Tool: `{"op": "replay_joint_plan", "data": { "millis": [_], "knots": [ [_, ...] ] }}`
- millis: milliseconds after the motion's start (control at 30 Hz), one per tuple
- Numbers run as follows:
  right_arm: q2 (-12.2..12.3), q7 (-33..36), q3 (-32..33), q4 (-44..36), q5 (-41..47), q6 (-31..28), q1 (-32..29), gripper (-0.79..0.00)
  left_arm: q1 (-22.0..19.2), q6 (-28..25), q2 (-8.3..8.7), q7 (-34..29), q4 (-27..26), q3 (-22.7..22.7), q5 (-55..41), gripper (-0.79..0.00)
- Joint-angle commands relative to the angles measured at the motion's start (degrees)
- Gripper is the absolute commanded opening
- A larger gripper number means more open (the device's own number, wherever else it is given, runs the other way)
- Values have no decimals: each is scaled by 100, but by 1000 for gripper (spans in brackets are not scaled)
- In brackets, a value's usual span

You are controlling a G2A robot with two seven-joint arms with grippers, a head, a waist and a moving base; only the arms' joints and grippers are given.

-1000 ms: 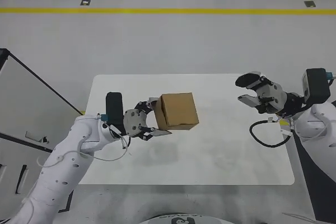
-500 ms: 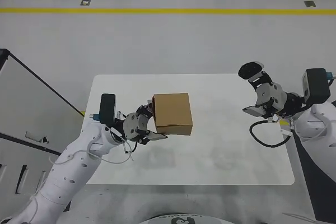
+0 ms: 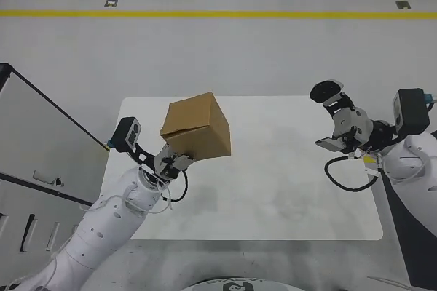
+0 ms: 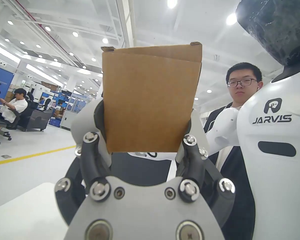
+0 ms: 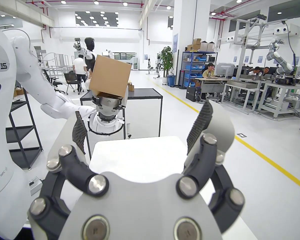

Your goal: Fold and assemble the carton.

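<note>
left gripper (image 4: 146, 128) is clamped on the brown carton (image 3: 197, 127), one finger on each of two opposite sides of the box. the carton is folded into a closed cube shape, and the faces that show are plain and shut. whether anything is inside it cannot be told. in the right wrist view a darker flap edge shows at its underside, just above the gripper. the carton sits directly on top of the left gripper, held up off the white tabletop (image 3: 291, 204) over its far-left part, and it is tilted so that one corner leans toward the tabletop's left edge. the left arm comes up from the near-left side of the tabletop, with the forearm angled inward and the wrist turned so the gripper points upward under the box. right gripper (image 3: 326, 118) is spread wide with nothing between its ribbed fingers (image 5: 202, 118). it hangs over the right part of the tabletop, near the right edge, and faces across toward the carton but is well apart from it. the right arm is bent at that edge, with a black cable looping below its wrist.
</note>
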Motion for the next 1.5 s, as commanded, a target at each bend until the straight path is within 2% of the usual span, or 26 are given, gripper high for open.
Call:
{"op": "replay_joint_plan", "data": {
  "millis": [0,100,367,467,533,767,933,1267,1300,1467],
  "knots": [
    [0,0,0,0,0,0,0,0,-54,0,25,194,-2,112,27,-785],
    [0,0,0,0,0,0,0,0,-151,0,78,295,48,222,307,-785],
    [0,0,0,0,0,0,0,0,-149,36,77,256,47,215,326,-785],
    [0,0,0,0,0,0,0,0,-103,0,52,211,-157,241,305,-785],
    [0,0,0,0,0,0,0,0,-153,0,60,171,-235,200,699,-785],
    [0,0,0,0,0,0,0,0,-209,11,93,814,-215,-49,2490,-785],
    [0,0,0,0,0,0,0,0,-167,384,92,1187,-399,-198,3645,-785],
    [0,0,0,0,0,0,0,0,-167,384,92,1187,-399,-198,3645,-785],
    [0,0,0,0,0,0,0,0,-167,524,82,1185,-500,-219,3622,-785],
    [0,0,0,0,0,0,0,0,-243,1007,89,1411,-802,-388,4655,-785]
  ]
}}
